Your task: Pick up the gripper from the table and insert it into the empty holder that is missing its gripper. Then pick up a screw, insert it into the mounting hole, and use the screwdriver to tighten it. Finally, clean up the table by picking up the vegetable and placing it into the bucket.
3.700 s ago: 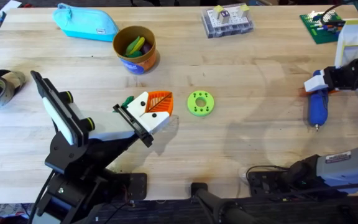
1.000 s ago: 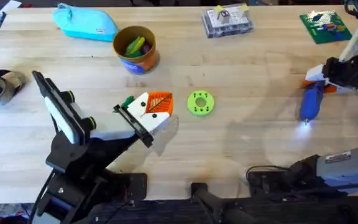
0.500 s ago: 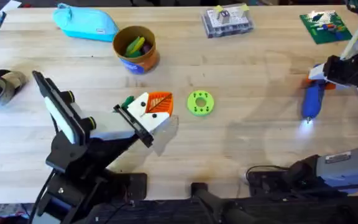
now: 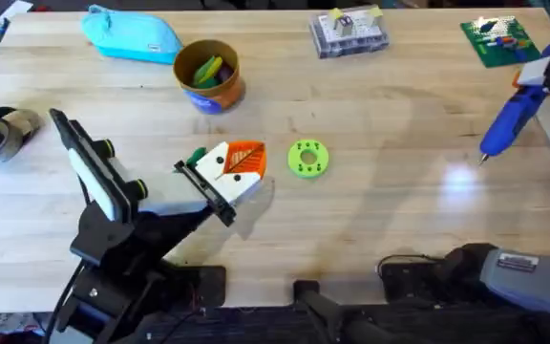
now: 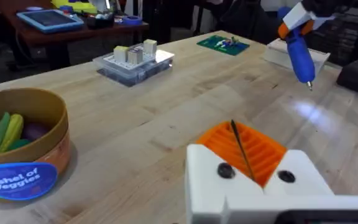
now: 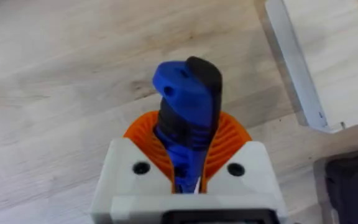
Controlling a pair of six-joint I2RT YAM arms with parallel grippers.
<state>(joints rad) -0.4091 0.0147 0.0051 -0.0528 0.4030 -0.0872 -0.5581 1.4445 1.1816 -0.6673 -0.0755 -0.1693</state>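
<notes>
R gripper (image 6: 188, 180) has its pads clamped on the screwdriver (image 4: 510, 119) – held off the table at the far R edge, bit slanting down-left toward the L gripper (image 4: 234, 170), well apart, pads pressed together w/ nothing between.

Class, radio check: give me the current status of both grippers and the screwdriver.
Right gripper shut on screwdriver, held tilted above the table. Left gripper shut, empty, near the green disc. Nothing in the way.
</notes>
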